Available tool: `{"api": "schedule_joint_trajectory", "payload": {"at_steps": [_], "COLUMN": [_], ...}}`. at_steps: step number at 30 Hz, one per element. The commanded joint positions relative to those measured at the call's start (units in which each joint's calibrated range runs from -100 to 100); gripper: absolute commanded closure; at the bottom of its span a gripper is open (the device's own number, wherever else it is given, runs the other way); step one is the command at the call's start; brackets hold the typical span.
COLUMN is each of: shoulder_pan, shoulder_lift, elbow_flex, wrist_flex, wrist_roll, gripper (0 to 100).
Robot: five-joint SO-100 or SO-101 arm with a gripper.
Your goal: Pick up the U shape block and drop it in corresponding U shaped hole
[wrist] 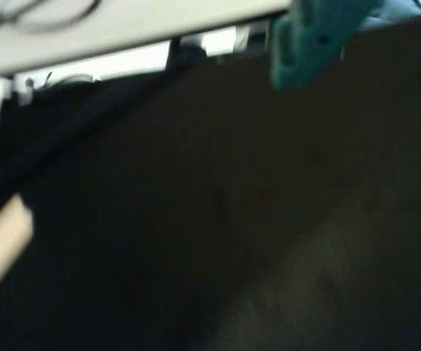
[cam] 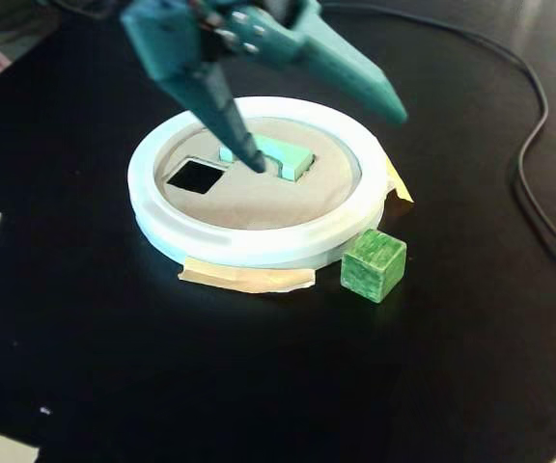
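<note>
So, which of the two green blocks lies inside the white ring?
The pale mint block, lying on the cardboard lid inside the white ring under the claw. The darker green cube sits outside, on the black table.

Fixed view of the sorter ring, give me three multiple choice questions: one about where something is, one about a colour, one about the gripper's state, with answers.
1. Where is the green cube?
A. Inside the square hole
B. On the black table, just outside the white ring
C. Between the gripper's fingers

2. What colour is the U shape block?
A. Red
B. Yellow
C. Light teal

3. How is the gripper?
A. Open, holding nothing
B. Shut on the cube
C. Shut on the block

Answers:
1. B: the cube sits on the table against the outer edge of the white ring.
2. C: the block lying on the brown insert next to the square hole is pale teal.
3. A: the two fingers are spread wide apart above the ring, with nothing between them.
</note>
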Motion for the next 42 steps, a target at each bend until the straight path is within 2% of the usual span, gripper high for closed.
{"api": "schedule_joint_trajectory", "payload": {"at_steps": [1, 3, 8, 12, 15, 19, 27, 35, 42], "shoulder_pan": [11.4, 15.5, 16.4, 15.8, 14.8, 14.8, 14.6, 14.6, 14.6], "shoulder_lift": [-28.7, -41.2, -67.1, -85.5, -93.0, -97.2, -97.2, -97.2, -97.2], "elbow_flex": [22.5, 35.8, 65.2, 86.8, 96.8, 108.5, 123.5, 131.8, 133.1], "wrist_flex": [0.4, 0.4, -0.7, -13.1, -20.5, -27.8, -29.0, -29.0, -28.9], "wrist_roll": [0.6, 0.6, 0.5, 0.1, 0.1, 0.1, 0.5, 0.1, 0.1], "gripper": [0, 0, 0, 0, 0, 0, 0, 0, 0]}}
